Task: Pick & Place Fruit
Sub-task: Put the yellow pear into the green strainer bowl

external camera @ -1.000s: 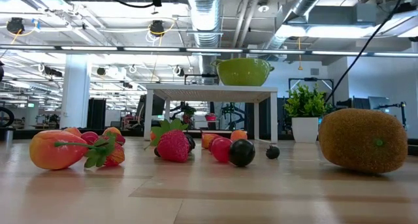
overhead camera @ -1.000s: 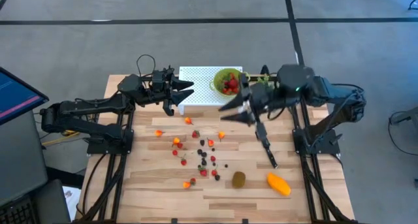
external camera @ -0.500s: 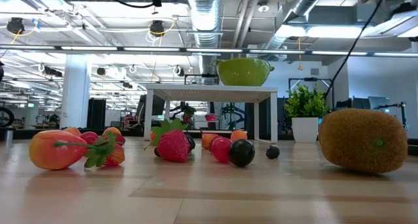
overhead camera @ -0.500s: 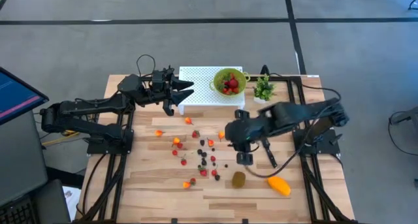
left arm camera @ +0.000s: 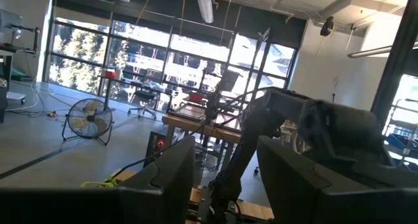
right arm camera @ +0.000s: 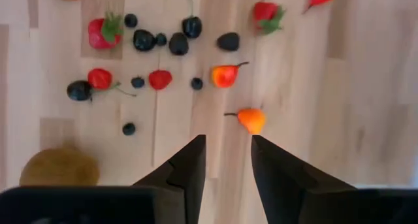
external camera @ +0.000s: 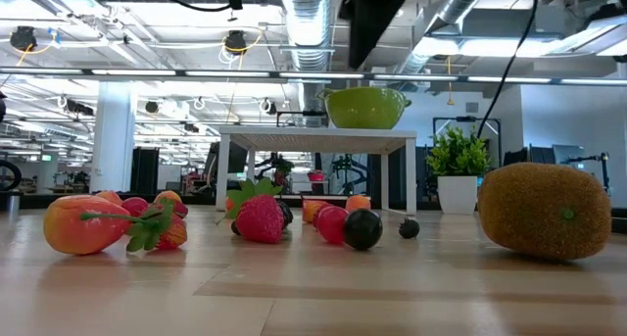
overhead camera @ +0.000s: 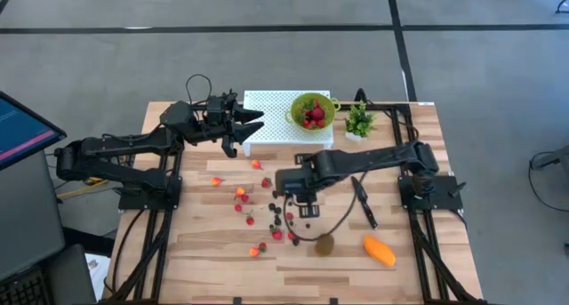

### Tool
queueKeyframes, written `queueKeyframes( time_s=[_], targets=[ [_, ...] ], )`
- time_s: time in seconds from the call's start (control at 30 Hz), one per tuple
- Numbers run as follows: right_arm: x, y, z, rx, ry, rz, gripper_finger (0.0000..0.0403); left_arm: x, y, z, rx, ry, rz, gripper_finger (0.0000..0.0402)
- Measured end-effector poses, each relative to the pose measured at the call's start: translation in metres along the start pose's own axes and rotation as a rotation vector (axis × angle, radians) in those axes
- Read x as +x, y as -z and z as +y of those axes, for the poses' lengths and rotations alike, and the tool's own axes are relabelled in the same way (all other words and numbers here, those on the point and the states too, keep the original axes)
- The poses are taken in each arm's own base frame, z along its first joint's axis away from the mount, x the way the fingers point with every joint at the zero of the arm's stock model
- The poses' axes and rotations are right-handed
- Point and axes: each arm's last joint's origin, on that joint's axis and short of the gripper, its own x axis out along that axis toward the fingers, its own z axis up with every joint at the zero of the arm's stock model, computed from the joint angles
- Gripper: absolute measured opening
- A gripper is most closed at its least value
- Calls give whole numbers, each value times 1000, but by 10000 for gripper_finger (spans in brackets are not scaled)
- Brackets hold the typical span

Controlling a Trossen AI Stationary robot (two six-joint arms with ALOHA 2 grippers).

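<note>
Right end effector (overhead camera: 289, 188), fingers narrowly apart and empty, hangs directly above small orange stemmed berry (right arm camera: 251, 119) on wooden desk (overhead camera: 409, 269), seemingly lining up a pick.

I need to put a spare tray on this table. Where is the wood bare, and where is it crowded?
Bare wood lies along the near left edge, left of the scattered berries, and on the right beyond the knife and mango. The middle is crowded, with the right tool hovering there.
</note>
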Motion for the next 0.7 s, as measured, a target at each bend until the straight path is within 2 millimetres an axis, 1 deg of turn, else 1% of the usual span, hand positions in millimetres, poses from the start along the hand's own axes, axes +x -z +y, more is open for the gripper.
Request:
queueKeyframes(
  time_s=[0.13, 0.2, 0.3, 0.43, 0.5, 0.57, 0.7],
  targets=[
    [14, -4, -14, 10, -69, 12, 134, 0, 0, 0, 0, 1, -1, 159],
    [26, -1, -20, 18, -81, 35, 145, 0, 0, 0, 0, 1, -3, 159],
    [48, 11, -26, 41, -80, 57, 162, 0, 0, 0, 1, 1, -4, 159],
    [71, 30, -37, 74, -73, 24, 187, 0, -1, 0, 1, 2, -6, 159],
    [84, 35, -42, 96, -81, 2, 202, 0, -1, 0, 1, 2, -5, 159],
    [92, 41, -47, 113, -83, 11, 219, 0, -1, 0, 1, 2, -7, 159],
    [102, 46, -55, 129, -78, -8, 249, 0, -1, 0, 1, 2, -6, 159]
  ],
)
